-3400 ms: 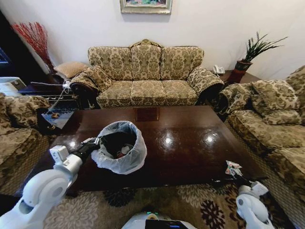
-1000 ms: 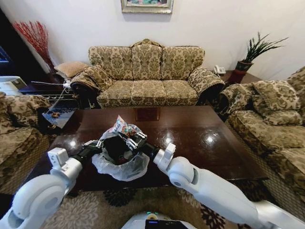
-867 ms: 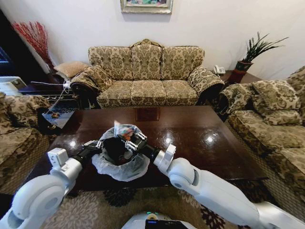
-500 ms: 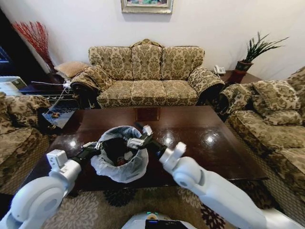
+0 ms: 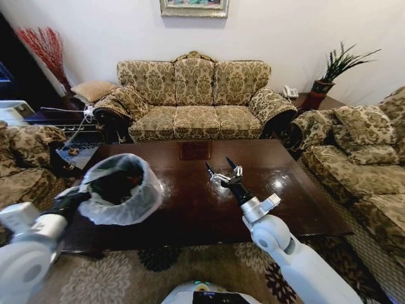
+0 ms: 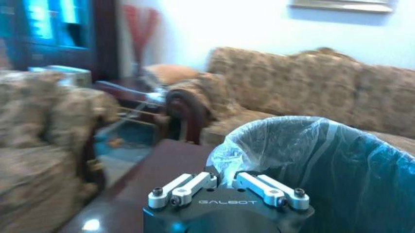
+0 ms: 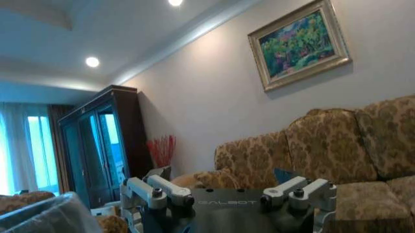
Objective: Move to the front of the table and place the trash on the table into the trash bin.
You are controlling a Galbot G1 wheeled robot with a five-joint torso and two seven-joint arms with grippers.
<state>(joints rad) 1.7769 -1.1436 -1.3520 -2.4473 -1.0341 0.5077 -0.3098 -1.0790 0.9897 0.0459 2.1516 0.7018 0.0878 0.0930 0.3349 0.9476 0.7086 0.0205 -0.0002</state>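
Observation:
At the left end of the dark-brown table (image 5: 190,209), the trash bin (image 5: 120,187), lined with a whitish bag, hangs tilted with its mouth turned toward me. My left gripper (image 5: 92,189) is shut on its near rim. In the left wrist view the left gripper (image 6: 224,187) pinches the bag's folded edge, with the trash bin (image 6: 324,165) just beyond. The trash is hidden in the bin's dark inside. My right gripper (image 5: 219,167) hovers open over the middle of the table, holding nothing. In the right wrist view the right gripper (image 7: 227,191) has its fingers spread wide.
A patterned sofa (image 5: 193,95) stands behind the table, another sofa (image 5: 361,164) on the right and an armchair (image 5: 19,158) on the left. A potted plant (image 5: 332,69) sits at the back right. A floral rug (image 5: 209,272) lies under the table's near edge.
The right gripper carried the colourful packet to the bin, let it go and drew back open toward the table's middle. The left arm has swung the bin to the table's left end, tilting it.

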